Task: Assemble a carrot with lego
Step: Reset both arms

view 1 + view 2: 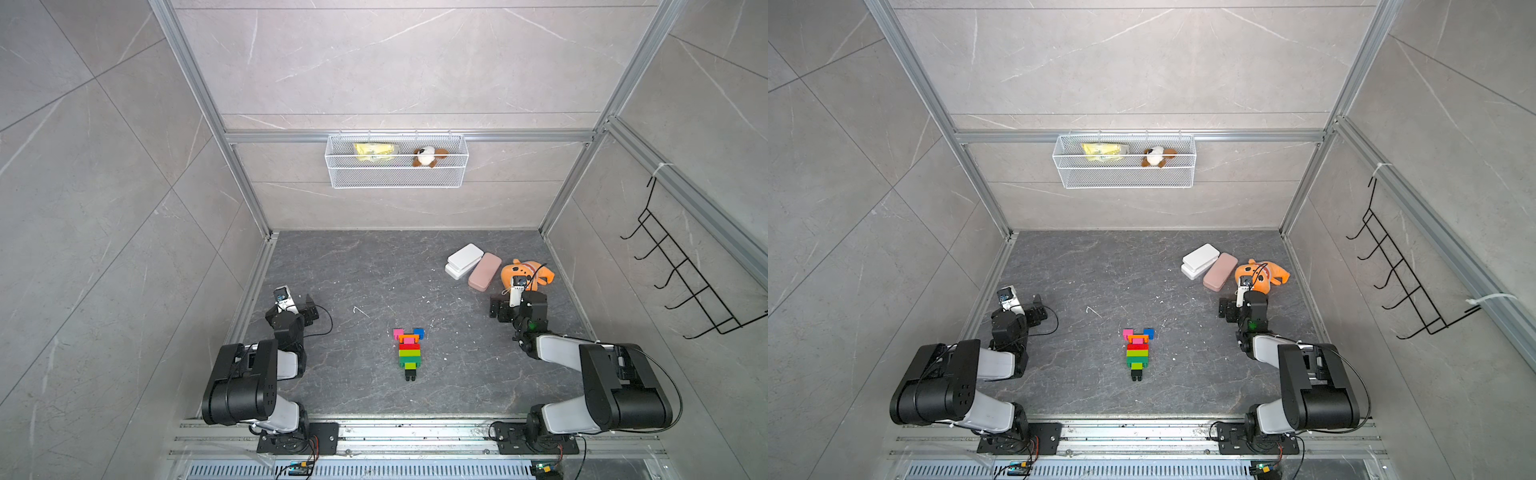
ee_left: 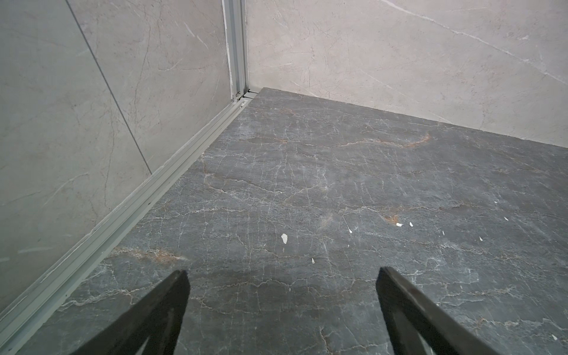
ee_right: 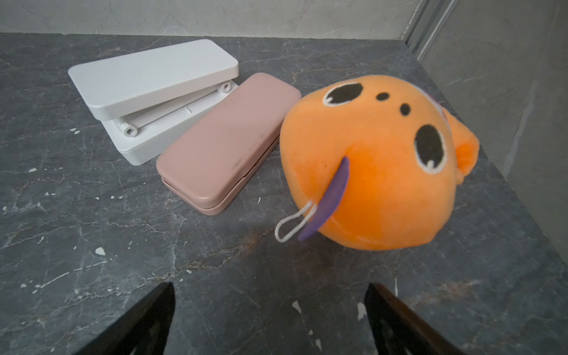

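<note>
A white wire basket (image 1: 397, 178) hangs on the back wall. In it lie a yellow packet (image 1: 374, 152) and a little brown and white soft toy (image 1: 429, 156). On the far right part of the table (image 1: 353, 270) sits a white case (image 3: 153, 80) with its lid lifted a bit and pushed to one side. What is inside cannot be seen. Just beside it lies a pink case (image 3: 227, 144), and its lid is down.

The left gripper (image 2: 282, 270) has its two fingers spread wide apart. It holds nothing and hangs over bare table near the left wall. The right gripper (image 3: 269, 285) is spread wide too, with nothing between its fingers. It points at an orange plush toy (image 3: 375, 163), which is close in front of it but not touching.

The carrot (image 1: 409, 353) lies flat in the middle of the table, nearer the front, between the two arms and well apart from both grippers. Its black tip points to the front. Then come lime, green, lime, red and orange layers, with a pink piece (image 1: 398, 333) and a blue piece (image 1: 419, 332) at the wide far end.

Small white flecks dot the table. A black hook rack (image 1: 681, 270) hangs on the right wall. Nothing lies between the grippers and the carrot but white flecks and a thin, bent white scrap
</note>
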`<state>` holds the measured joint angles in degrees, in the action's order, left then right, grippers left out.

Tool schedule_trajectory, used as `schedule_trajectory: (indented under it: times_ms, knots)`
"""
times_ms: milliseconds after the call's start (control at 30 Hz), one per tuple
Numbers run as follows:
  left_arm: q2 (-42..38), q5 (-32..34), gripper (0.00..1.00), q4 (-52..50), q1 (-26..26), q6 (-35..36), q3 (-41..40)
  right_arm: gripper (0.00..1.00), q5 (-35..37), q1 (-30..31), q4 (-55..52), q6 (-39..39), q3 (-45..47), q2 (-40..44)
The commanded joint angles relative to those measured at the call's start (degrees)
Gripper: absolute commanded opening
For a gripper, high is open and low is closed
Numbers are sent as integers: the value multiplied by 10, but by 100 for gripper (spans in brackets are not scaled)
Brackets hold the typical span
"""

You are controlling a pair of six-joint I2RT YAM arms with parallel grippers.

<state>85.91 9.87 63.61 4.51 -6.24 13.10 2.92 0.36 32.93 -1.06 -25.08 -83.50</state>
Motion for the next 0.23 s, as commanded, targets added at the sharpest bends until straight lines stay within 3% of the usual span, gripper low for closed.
schedule_trajectory:
  times_ms: [0,200]
  knots:
    - [2,-8,98,32,1,-10,0,100,-10,0,14,9,-9,-1]
    - [-1,-7,98,37,1,-8,-4,100,-10,0,15,9,-8,-2]
